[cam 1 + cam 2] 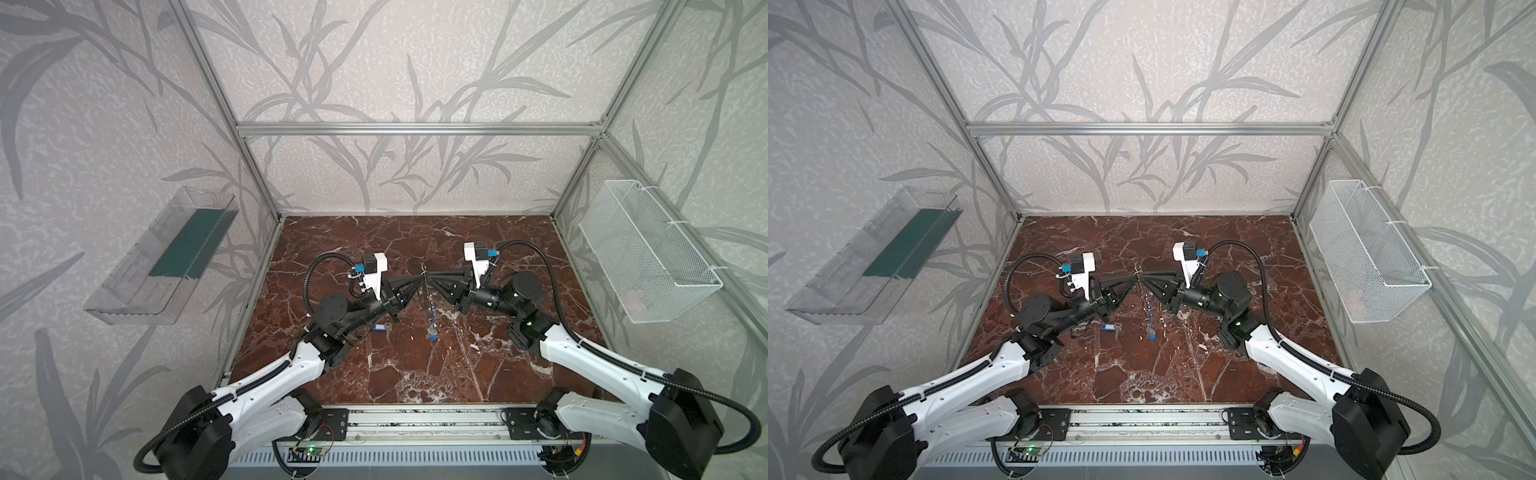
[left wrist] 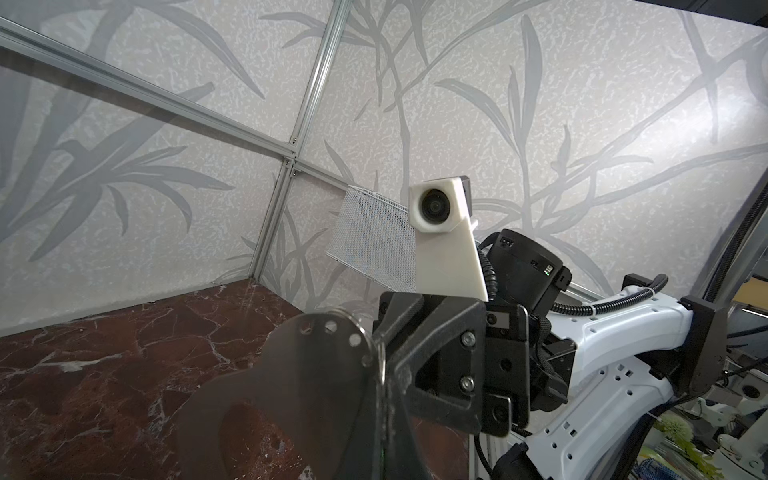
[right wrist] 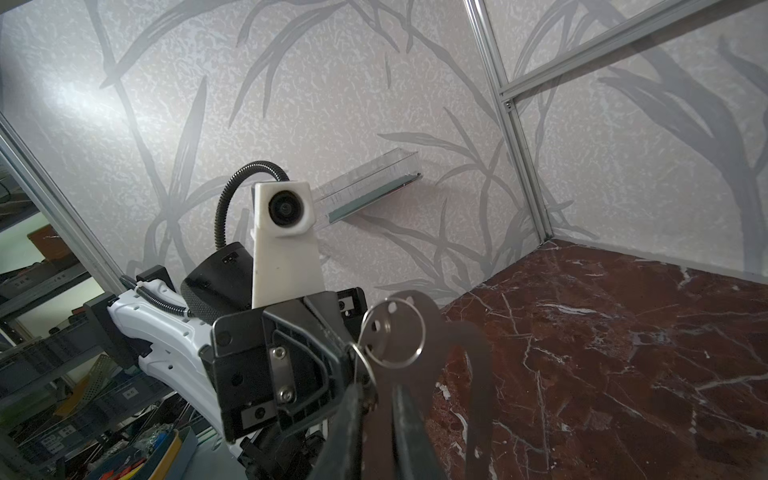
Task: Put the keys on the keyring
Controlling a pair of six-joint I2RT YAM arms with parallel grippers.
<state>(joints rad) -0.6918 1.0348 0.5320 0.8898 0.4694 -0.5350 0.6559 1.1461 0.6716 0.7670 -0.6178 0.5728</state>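
The keyring (image 2: 299, 374), a flat grey plate with a row of small holes, is held up over mid-table; both top views show it edge-on (image 1: 424, 286). My left gripper (image 2: 384, 415) is shut on its edge. From the other side my right gripper (image 3: 380, 411) meets it, fingers (image 3: 353, 415) a narrow gap apart beside a silver split ring (image 3: 395, 332) threaded through a hole; a grip does not show. Keys with blue tags (image 1: 432, 332) hang below the plate. Another blue-tagged key (image 1: 381, 327) lies loose on the table by the left arm.
The red marble table (image 1: 415, 374) is walled by an aluminium frame. A clear plastic shelf (image 1: 166, 257) hangs on the left wall, a white mesh basket (image 1: 648, 253) on the right wall. Both arms reach in from the front rail.
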